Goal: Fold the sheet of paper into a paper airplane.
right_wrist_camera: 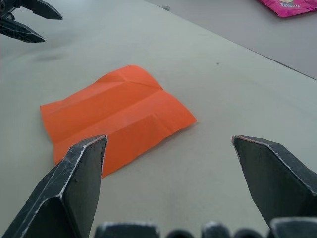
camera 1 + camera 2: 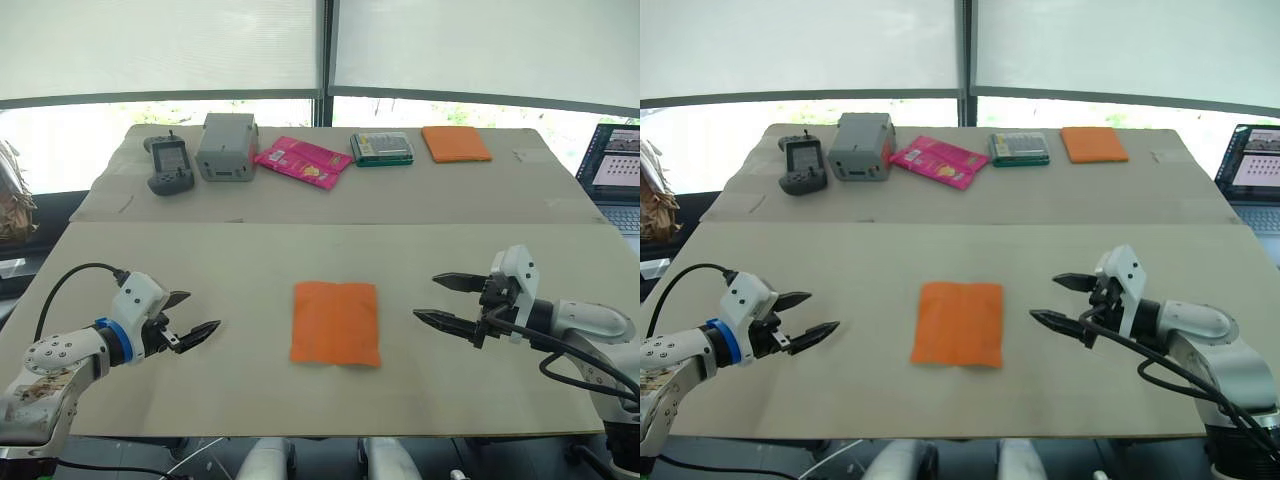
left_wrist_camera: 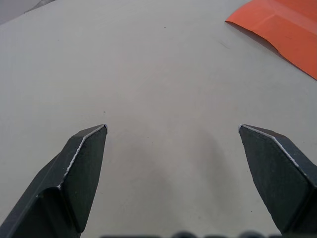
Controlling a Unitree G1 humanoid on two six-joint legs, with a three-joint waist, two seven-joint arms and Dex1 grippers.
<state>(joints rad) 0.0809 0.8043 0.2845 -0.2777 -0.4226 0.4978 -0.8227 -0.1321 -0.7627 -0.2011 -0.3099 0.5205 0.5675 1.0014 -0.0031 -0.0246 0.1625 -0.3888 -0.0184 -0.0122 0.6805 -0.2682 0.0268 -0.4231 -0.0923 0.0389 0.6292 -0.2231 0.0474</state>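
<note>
The sheet of paper [image 2: 336, 323] is bright orange and roughly square, lying flat at the middle of the near table with faint crease lines; the right wrist view shows its creases [image 1: 119, 111]. My left gripper [image 2: 193, 315] hovers open to the sheet's left, well apart from it. On the sheet's right, my right gripper [image 2: 441, 300] is open too, a short gap from the paper's edge. One corner of the sheet [image 3: 282, 27] appears in the left wrist view. Nothing is held by either gripper.
Along the far table lie a dark handheld controller [image 2: 169, 165], a grey box [image 2: 227, 147], a pink crinkly packet [image 2: 302, 161], a green packet [image 2: 382, 148] and a thicker orange pad [image 2: 455, 143]. A laptop [image 2: 617, 170] stands at the right edge.
</note>
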